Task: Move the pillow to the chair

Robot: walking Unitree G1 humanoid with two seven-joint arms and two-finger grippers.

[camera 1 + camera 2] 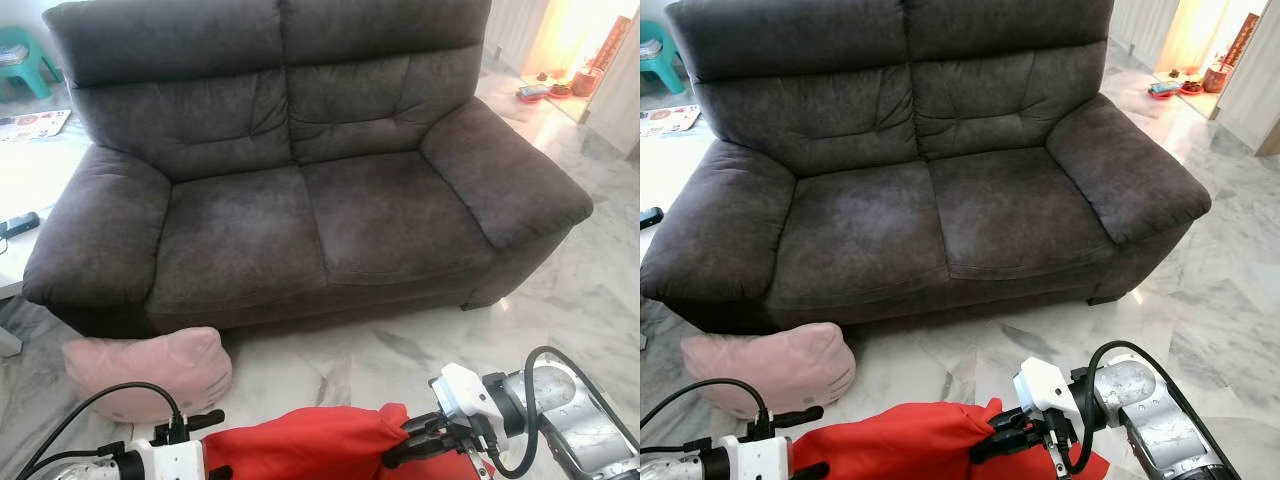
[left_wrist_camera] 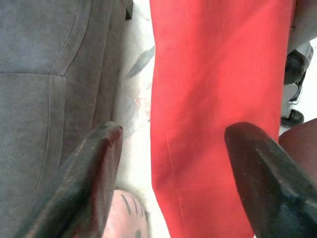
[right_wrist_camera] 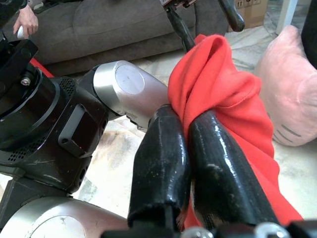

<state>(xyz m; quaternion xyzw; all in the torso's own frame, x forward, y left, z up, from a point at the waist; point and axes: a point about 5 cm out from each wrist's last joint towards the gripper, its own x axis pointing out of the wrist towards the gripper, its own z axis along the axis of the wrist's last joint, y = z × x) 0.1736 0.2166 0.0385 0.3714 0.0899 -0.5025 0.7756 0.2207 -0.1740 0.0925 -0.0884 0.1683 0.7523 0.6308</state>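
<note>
Red pillow (image 1: 300, 445) nearest, at 6 o'clock in head views, low btwn both arms, above marble floor (image 1: 400, 350). Right gripper (image 1: 990, 445) at approx 5 o'clock, fingers pinched tight on a bunched corner of the red fabric; right wrist view confirms it: two black fingers (image 3: 158, 163) pressed together w/ cloth squeezed btwn. Left gripper (image 2: 168, 168) at 7 o'clock, fingers spread wide, holding nothing; left wrist view puts the red cloth btwn and beyond the tips, not touched as far as can be told.

Left wrist view adds: flat, smooth stretch of red fabric w/ a stitched seam, sofa front beside it. Right wrist view adds: gathered folds at the gripped corner, a person's hand (image 3: 25, 21) resting on a sofa in the far background, robot's own silver and black body close in.

Pink cushion (image 1: 148, 372) on floor at 8 o'clock, against base of dark grey two-seat sofa (image 1: 300, 180), which spans 10 to 2 o'clock. Teal stool (image 1: 22, 55) at 10 o'clock, far corner.
</note>
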